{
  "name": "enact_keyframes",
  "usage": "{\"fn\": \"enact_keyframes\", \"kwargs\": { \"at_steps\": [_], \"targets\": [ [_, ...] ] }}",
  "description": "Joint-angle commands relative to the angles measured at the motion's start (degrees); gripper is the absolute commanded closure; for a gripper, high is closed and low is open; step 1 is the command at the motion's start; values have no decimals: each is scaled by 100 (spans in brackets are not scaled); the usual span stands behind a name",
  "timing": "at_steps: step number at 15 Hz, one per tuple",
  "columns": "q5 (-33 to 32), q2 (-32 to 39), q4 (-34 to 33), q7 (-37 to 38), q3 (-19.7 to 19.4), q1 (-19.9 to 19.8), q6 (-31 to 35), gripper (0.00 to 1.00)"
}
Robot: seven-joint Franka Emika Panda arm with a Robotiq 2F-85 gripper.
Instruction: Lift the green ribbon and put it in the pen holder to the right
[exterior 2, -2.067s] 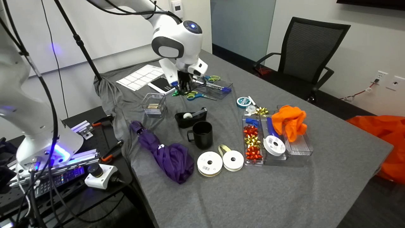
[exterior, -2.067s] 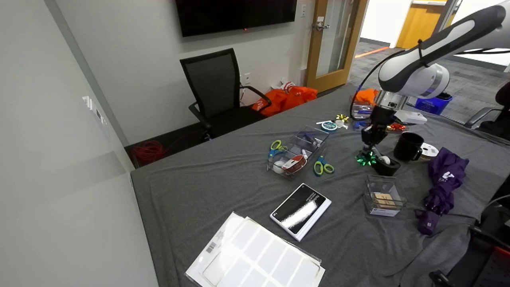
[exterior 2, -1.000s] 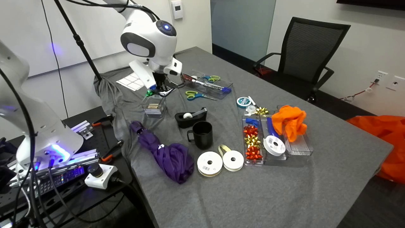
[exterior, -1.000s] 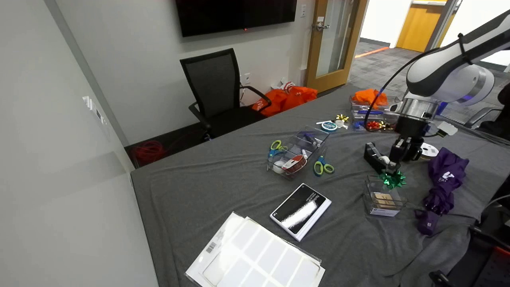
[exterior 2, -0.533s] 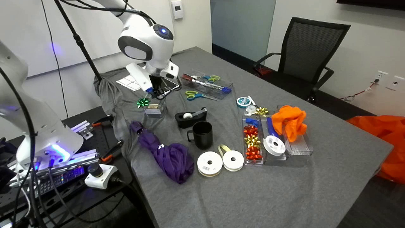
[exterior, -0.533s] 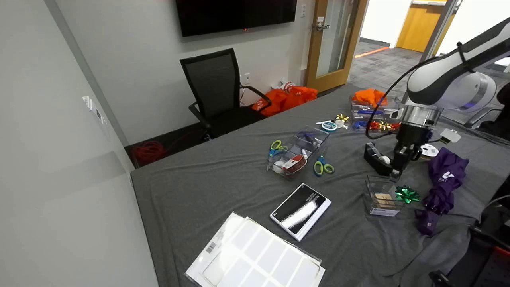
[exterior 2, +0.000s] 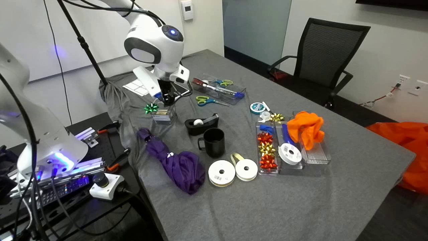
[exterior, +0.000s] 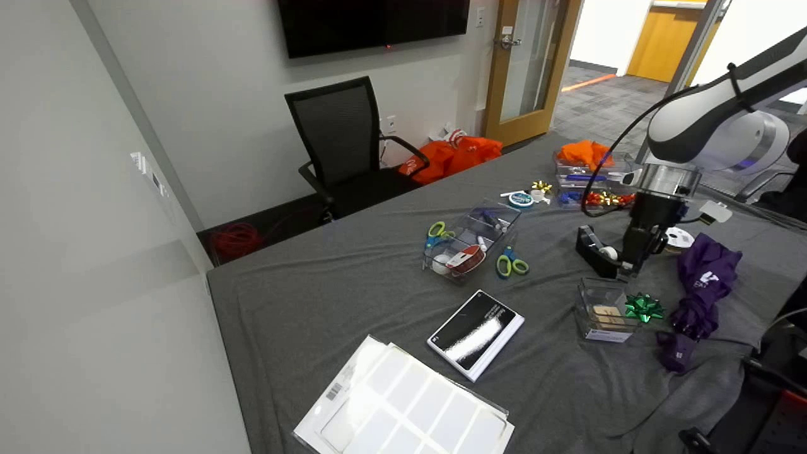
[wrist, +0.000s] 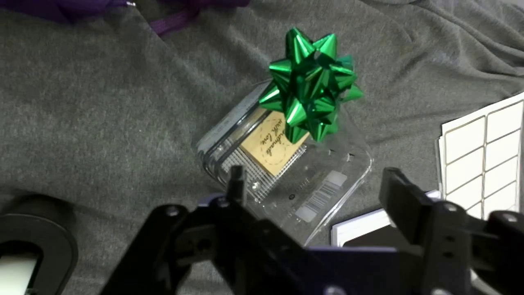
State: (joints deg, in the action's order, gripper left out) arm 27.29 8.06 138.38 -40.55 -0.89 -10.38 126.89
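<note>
Grey tablecloth (wrist: 102,131): cards (wrist: 268,149) in clear bin (wrist: 301,174), green bow (wrist: 309,88) at rim

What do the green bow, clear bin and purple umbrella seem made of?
Green gift bow: shiny metallic film, probably plastic; its folded loops throw sharp highlights.
Clear bin: glossy, transparent, likely rigid plastic; the tablecloth shows through.
Purple umbrella: fairly matte fabric, fibre unclear; soft bunched folds.

Bow (wrist: 309,88): shiny green, many pointed loops, spread
Bow's place: at a corner of the clear box (wrist: 313,167), overlapping its rim; support unclear
Mug (exterior 2: 214,144): black, handled, upright, mouth up
Mug's place: on the grey cloth (exterior 2: 284,204)
</note>
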Motion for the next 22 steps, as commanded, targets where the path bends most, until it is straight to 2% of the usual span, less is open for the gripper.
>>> {"fn": "enact_keyframes", "kwargs": {
  "at_steps": [1, 5, 9, 16, 22],
  "targets": [
    [-528, -271, 111, -12, -174, 38, -441, 0],
    [-1489, -468, 92, -9, -289, 76, -1354, 0],
    [-2014, -506, 119, 142, -292, 151, -1600, 0],
    [-1911, -330, 452, 300, -222, 329, -972, 0],
    [-1862, -273, 847, 476, -215, 400, -28, 0]
  ]
}}
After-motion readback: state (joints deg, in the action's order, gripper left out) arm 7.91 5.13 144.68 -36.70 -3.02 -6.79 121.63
